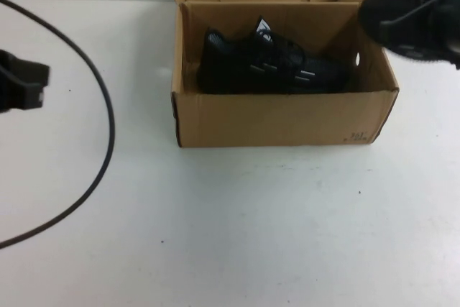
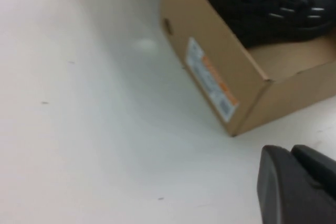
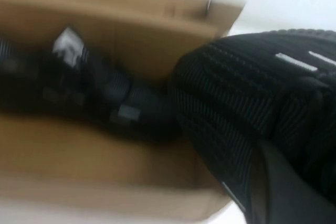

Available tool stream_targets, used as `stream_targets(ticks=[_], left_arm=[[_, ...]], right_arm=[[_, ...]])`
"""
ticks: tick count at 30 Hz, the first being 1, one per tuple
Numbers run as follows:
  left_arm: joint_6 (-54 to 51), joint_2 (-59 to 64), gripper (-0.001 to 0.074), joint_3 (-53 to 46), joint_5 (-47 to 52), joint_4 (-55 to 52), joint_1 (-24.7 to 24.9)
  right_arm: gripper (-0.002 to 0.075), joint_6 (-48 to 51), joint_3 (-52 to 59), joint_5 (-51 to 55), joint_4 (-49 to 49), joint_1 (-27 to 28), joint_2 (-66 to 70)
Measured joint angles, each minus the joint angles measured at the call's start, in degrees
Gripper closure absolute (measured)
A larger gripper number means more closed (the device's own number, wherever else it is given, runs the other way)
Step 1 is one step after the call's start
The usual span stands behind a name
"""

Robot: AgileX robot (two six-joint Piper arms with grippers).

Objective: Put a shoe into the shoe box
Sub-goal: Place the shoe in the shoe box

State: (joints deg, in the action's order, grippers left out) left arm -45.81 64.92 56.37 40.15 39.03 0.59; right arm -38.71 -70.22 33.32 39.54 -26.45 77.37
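A: Start at the far left. What sits there?

B: The left gripper, at the left edge of the bench, high over the surface and well apart from everything else. Its fingers are together, with nothing between them. A black cable curves across the bench just beside it, from the upper left down to the lower left edge.

A: And the room between that and the box?

B: A broad bare stretch of white bench. The near half of the bench in front of the box is bare too.

A: The box itself?

B: The shoe box stands at the middle rear, flaps up, top open. One black sneaker lies inside along the back wall. There is bare cardboard floor in front of it.

A: Then the right side?

B: The shoe hangs in the air above the box's right rear corner, overlapping the right flap. The right gripper is clamped on it; only a dark finger against the knit shows, in the right wrist view.

A: What does each wrist view add?

B: The left wrist view shows a white and orange label on the box's left end wall, unseen from the high view. The right wrist view shows the shoe's white dashes up close and the boxed sneaker's white tongue tag.
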Motion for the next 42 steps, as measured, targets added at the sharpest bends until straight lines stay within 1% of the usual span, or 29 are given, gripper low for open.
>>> stream_targets(ticks=[3,6,9,12,17,19,24,27,31,36,42], left_arm=[[3.78,-2.06,0.0736,0.00,-1.43,-5.92,0.00],[7.87,-4.18,0.0736,0.00,-1.37,-10.13,-0.02],[9.99,-6.74,0.0736,0.00,-0.16,-12.11,-0.02],[11.45,-10.51,0.0736,-0.65,1.02,-12.62,-0.02],[13.65,-17.80,0.0736,-3.54,2.40,-12.84,-0.02],[14.75,-20.73,0.0736,-4.69,2.94,-12.97,-0.02],[17.41,-25.80,0.0736,-6.53,5.34,-13.25,-0.02],[18.50,-26.99,0.0736,-6.53,6.04,-13.25,-0.02],[19.81,-27.55,0.0736,-6.66,6.28,-13.25,-0.02],[20.53,-27.55,0.0736,-6.66,6.28,-13.25,-0.02],[21.15,-27.55,0.0736,-6.66,5.78,-13.25,-0.02]], right_arm=[[0.0658,16.58,-6.65,8.27,-15.95,0.00,3.48],[0.0658,26.66,-12.17,10.59,-29.47,0.00,7.08],[0.0658,33.48,-16.49,9.92,-38.54,-0.10,10.71],[0.0658,39.71,-20.68,9.20,-45.53,-0.10,15.08],[0.0658,47.19,-27.03,8.73,-56.14,0.27,23.08],[0.0658,50.37,-29.21,8.87,-61.83,1.54,26.29],[0.0658,61.66,-34.12,11.68,-82.64,7.93,34.36],[0.0658,66.99,-35.27,12.69,-91.41,11.26,37.83],[0.0658,69.27,-35.43,14.44,-95.24,13.10,41.01],[0.0658,69.81,-35.43,18.94,-95.65,12.72,43.57],[0.0659,70.03,-35.43,20.71,-97.63,12.35,44.89]])
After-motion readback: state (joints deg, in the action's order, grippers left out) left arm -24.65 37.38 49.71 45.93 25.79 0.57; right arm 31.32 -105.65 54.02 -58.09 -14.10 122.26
